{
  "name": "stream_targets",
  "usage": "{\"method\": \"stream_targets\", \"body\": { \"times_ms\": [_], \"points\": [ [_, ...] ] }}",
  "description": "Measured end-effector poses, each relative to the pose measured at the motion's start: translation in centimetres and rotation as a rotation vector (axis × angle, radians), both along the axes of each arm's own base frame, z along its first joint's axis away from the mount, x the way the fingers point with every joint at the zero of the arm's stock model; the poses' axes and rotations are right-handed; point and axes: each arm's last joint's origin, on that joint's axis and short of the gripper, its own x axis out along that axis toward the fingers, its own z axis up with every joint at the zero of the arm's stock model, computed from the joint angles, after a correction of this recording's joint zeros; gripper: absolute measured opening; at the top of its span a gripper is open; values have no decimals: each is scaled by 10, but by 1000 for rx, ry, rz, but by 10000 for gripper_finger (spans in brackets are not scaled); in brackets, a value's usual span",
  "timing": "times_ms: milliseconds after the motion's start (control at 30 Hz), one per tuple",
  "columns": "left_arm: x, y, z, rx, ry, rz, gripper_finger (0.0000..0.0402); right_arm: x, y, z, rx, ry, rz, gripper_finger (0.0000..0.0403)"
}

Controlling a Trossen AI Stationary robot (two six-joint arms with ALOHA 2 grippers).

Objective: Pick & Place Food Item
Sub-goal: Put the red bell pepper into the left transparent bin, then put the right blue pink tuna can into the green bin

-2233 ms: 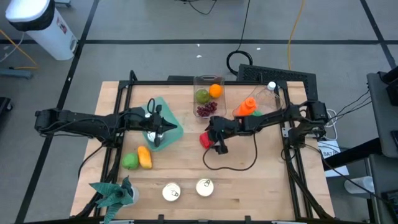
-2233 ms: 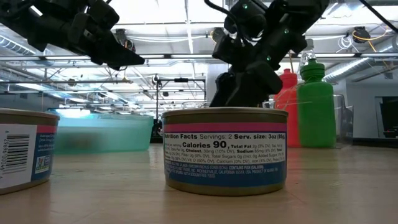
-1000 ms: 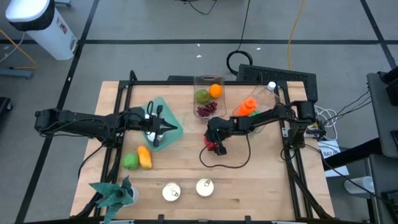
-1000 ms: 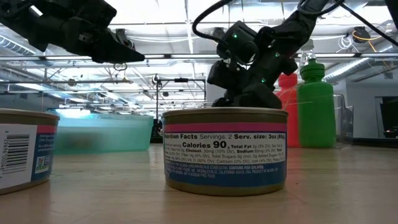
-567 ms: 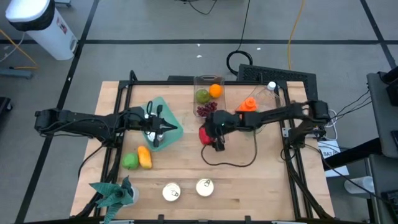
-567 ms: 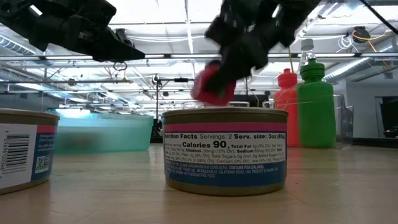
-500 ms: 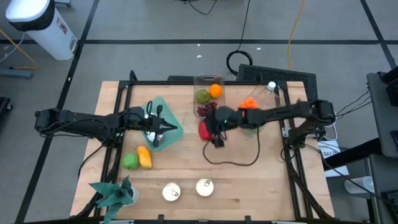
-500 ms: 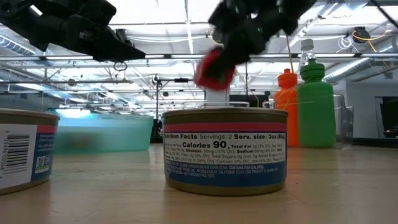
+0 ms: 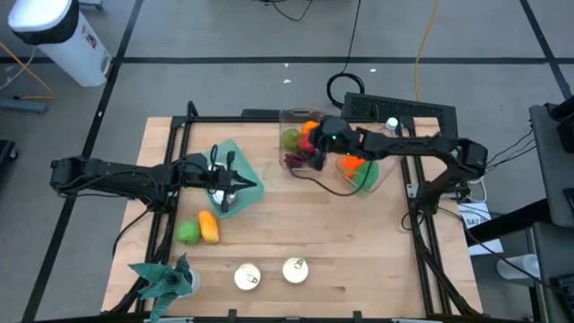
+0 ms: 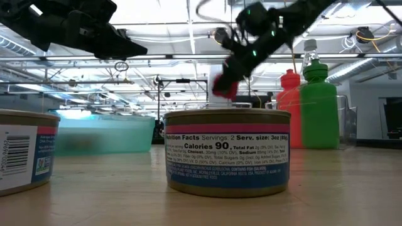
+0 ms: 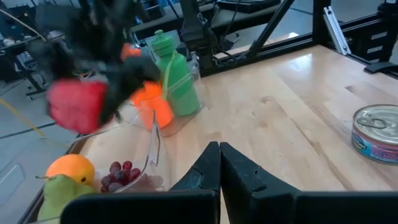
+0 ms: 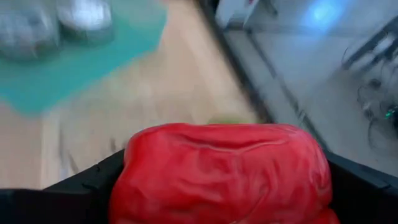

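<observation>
Right tool (image 9: 314, 144) raised above the tabletop (image 9: 359, 251), over the clear bin (image 9: 289, 117) at the far edge. It grasps a red pepper (image 9: 308, 141) between widely spread fingers; the right wrist view shows the pepper (image 12: 221, 171) filling the gap, a dark finger pressed on each side. In the low view the pepper (image 10: 224, 86) hangs in the air, clear of the surface, under the blurred right tool (image 10: 242, 59).

Inside the bin: an orange (image 9: 309, 126), a green pear (image 9: 291, 138) and dark red grapes (image 9: 292, 160). Just beside the right arm, an orange bottle (image 9: 352, 163) and a green bottle (image 9: 366, 176).

Left tool (image 9: 240, 186) clenched, nothing in it, fingers pressed flat together in the left wrist view (image 11: 219, 165). It hovers over the teal bowl (image 9: 235, 170) on the left half of the tabletop.

Near the front-left: a green fruit (image 9: 186, 232) touching a yellow-orange item (image 9: 208, 226); a teal cloth (image 9: 163, 278) at the corner. Two tins (image 9: 247, 276) (image 9: 295, 269) sit side by side along the near edge.
</observation>
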Motion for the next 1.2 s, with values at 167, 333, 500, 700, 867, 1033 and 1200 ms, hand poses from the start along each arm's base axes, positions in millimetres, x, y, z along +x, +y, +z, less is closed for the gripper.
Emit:
{"method": "stream_targets", "body": {
  "times_ms": [167, 333, 500, 700, 867, 1033, 1200],
  "points": [
    [0, 0, 0, 0, -2, -1, 3, 4, -11, -27, 44, -2, -44, 356],
    [0, 0, 0, 0, -4, -2, 3, 6, -14, -39, 89, 21, -61, 382],
    [0, 0, 0, 1, -4, 1, 3, 8, -15, -46, 154, 25, -26, 395],
    [0, 0, 0, -2, -4, 1, 3, 10, -16, -53, 170, 41, -14, 394],
    [0, 1, 1, -5, -6, 2, 3, 8, -13, -33, 64, -23, -30, 394],
    [0, 0, 1, -15, -6, -13, 3, -4, 7, 21, 13, -211, 89, 390],
    [0, 0, 1, -15, -6, -12, 3, -43, 51, 95, -3, -481, 334, 322]
  ]
}}
